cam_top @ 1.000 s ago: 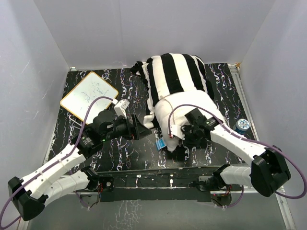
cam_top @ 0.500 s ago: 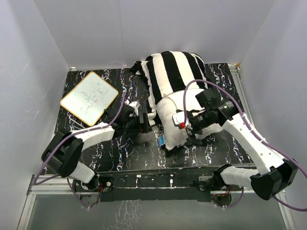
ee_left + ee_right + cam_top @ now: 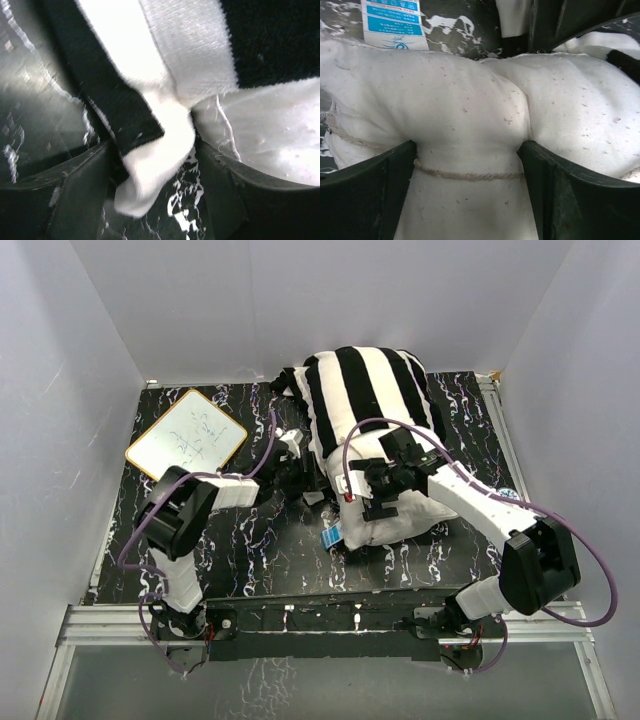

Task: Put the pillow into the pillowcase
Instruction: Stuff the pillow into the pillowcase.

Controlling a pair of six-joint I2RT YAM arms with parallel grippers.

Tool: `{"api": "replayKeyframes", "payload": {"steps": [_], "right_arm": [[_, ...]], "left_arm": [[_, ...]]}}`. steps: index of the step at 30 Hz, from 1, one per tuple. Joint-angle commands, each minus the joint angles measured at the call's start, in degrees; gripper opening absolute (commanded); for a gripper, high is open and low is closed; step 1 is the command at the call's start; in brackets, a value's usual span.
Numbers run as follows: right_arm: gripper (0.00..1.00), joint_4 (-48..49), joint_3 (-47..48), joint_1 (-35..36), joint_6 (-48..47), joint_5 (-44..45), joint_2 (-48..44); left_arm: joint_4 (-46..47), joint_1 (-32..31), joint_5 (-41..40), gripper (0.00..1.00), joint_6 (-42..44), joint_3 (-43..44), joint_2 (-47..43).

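While gaping, gripping nothing, left gripper (image 3: pixel 155 186) astride pillowcase (image 3: pixel 186 55) hem, right gripper (image 3: pixel 467 196) astride pillow (image 3: pixel 445 100), could let pillow slip out.

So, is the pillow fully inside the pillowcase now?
Only partly: the pillow sticks out of the striped pillowcase at its near end.

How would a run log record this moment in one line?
pillow partly in pillowcase; left gripper straddles pillowcase hem; right gripper open astride pillow
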Motion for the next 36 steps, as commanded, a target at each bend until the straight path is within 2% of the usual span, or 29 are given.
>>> {"api": "replayKeyframes", "payload": {"steps": [1, 2, 3, 5, 6, 8, 9, 12, 16, 20, 23, 25, 26, 27, 28, 29, 31, 32, 34, 35, 36], "right_arm": [[0.83, 11.93, -1.68, -0.44, -0.52, 8.78, -0.82], [0.75, 13.17, -2.19, -0.48, 0.21, 9.49, -0.65], [0.67, 15.15, -2.74, -0.53, 1.35, 10.44, -0.37], [0.51, 21.49, -3.9, -0.64, 5.94, 14.46, 0.71], [0.39, 25.0, -4.02, -0.95, 8.38, 17.07, 1.63], [0.18, 32.36, -2.02, -1.86, 13.59, 22.61, 4.49], [0.12, 35.83, -0.25, -2.54, 15.91, 25.79, 5.97], [0.08, 42.78, 7.55, -5.82, 21.35, 30.78, 11.68], [0.08, 43.45, 14.51, -7.59, 23.3, 35.55, 18.8], [0.08, 45.94, 12.18, -7.6, 25.6, 36.47, 21.81], [0.08, 45.94, 10.17, -8.2, 29.21, 34.82, 21.96], [0.08, 45.68, 7.77, -8.46, 32.59, 30.26, 20.92], [0.08, 44.69, 6.66, -8.93, 34.75, 25.47, 19.83], [0.1, 42.42, 5.75, -9.71, 37.38, 14.99, 18.92], [0.17, 38.13, 5.69, -10.5, 38.01, 6.08, 17.86], [0.34, 33.21, 5.99, -10.87, 36.59, -3.71, 16.61], [0.6, 21.32, 6.62, -10.77, 31.16, -16.04, 14.53], [0.7, 17.49, 6.5, -10.9, 28.97, -19.62, 12.02], [0.82, 12.18, 5.65, -11.17, 25.18, -22.47, 6.94], [0.87, 9.71, 5.39, -11.52, 23.04, -23.29, 4.24], [0.89, 7.82, 5.2, -11.89, 21.26, -23.57, 1.39]], "left_arm": [[3.53, 0.66, 7.96, 0.49, -0.44, 3.06, 8.49], [4.78, 0.92, 10.49, 0.14, -1.66, 3.94, 10.35], [6.46, 1.16, 13.01, 0.0, -3.17, 4.42, 11.51], [11.38, 1.3, 16.85, 0.0, -6.51, 3.57, 11.15], [12.83, 1.21, 18.4, 0.0, -7.82, 2.74, 9.66], [12.37, 0.39, 21.6, 0.0, -9.53, 0.96, 3.18], [10.18, -0.64, 23.17, 0.0, -9.28, 0.35, -1.0], [-0.24, -4.46, 26.66, 0.0, -7.58, -0.53, -13.66], [-7.7, -11.7, 28.32, 0.0, -11.0, -2.79, -25.42], [-3.53, -17.21, 28.81, 0.0, -18.85, -7.42, -31.41], [1.66, -17.95, 28.64, 0.0, -23.17, -12.15, -33.29], [5.74, -17.86, 27.71, 0.0, -25.73, -15.7, -33.22], [6.82, -17.84, 27.22, 0.0, -26.15, -17.06, -32.4], [7.51, -17.61, 26.4, 0.0, -26.28, -18.08, -31.11], [7.94, -16.95, 25.21, 0.0, -26.38, -19.02, -29.73], [8.56, -16.31, 24.09, 0.0, -26.23, -19.93, -27.83], [9.61, -14.77, 22.82, 0.0, -25.87, -21.26, -24.2], [10.6, -13.84, 22.69, 0.0, -26.28, -21.97, -22.65], [12.67, -13.02, 23.38, 0.0, -26.75, -22.63, -20.45], [12.27, -12.85, 23.35, 0.0, -26.62, -22.67, -19.96], [11.27, -12.65, 23.28, 0.05, -25.98, -22.61, -19.9]]}}
